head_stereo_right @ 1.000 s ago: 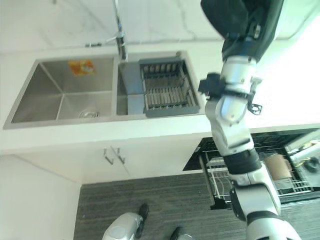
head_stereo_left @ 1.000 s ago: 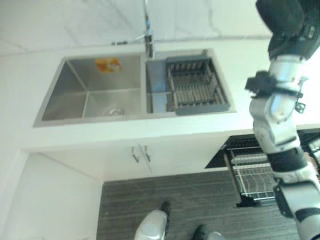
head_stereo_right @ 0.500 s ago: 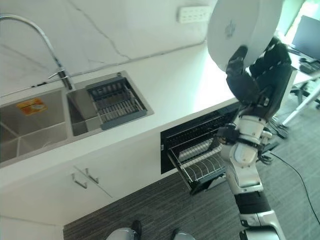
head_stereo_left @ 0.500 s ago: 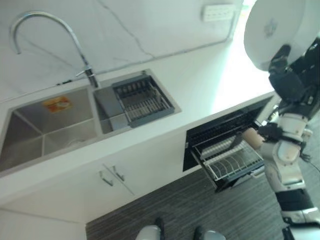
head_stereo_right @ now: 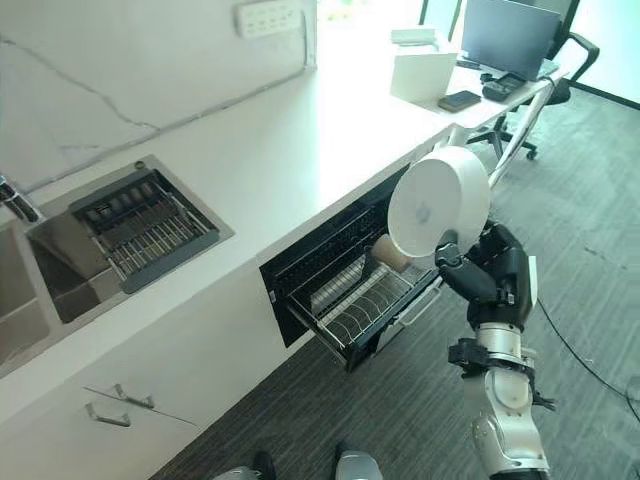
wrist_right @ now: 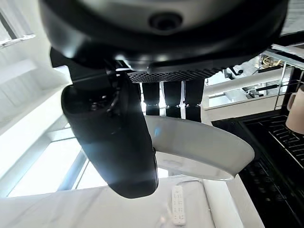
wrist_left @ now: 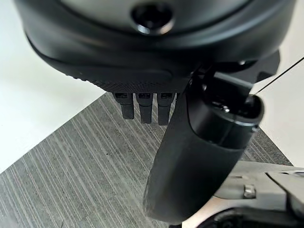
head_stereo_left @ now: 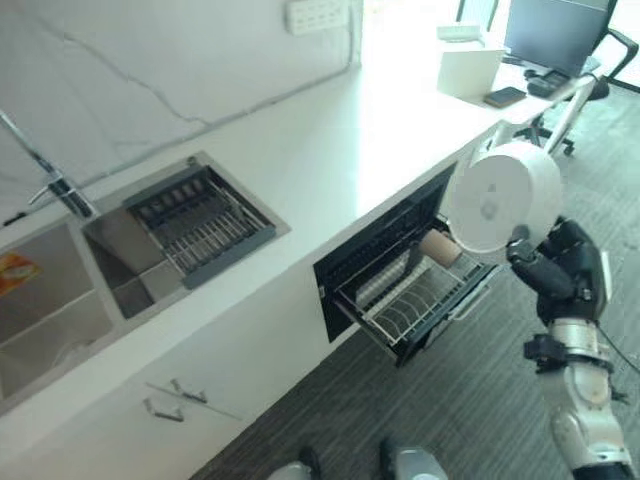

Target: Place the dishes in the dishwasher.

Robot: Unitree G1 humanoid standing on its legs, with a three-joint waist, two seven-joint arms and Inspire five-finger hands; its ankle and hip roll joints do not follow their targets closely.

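A round white bowl (head_stereo_left: pixel 500 197) is held upright in my right hand (head_stereo_left: pixel 562 282), whose thumb and fingers pinch its lower edge. In the right wrist view the bowl's rim (wrist_right: pixel 199 149) sits between the thumb (wrist_right: pixel 114 137) and the fingers (wrist_right: pixel 171 97). The bowl hangs just right of the dishwasher's pulled-out wire rack (head_stereo_left: pixel 415 308), slightly above it. A beige cup (head_stereo_left: pixel 437 248) lies in the rack's back. My left hand (wrist_left: pixel 190 156) hangs over the dark floor with relaxed fingers (wrist_left: pixel 142 107) and holds nothing.
A white counter (head_stereo_left: pixel 330 140) runs above the open dishwasher (head_stereo_right: pixel 330 262). A grey drying rack (head_stereo_left: pixel 195 222) sits in the sink at the left. An office chair (head_stereo_left: pixel 610 55) and a desk with a monitor stand at the far right. Grey floor lies before the rack.
The camera has swung right, so the sink slid to the left. My right hand with the bowl has come down from counter height to beside the pulled-out rack.
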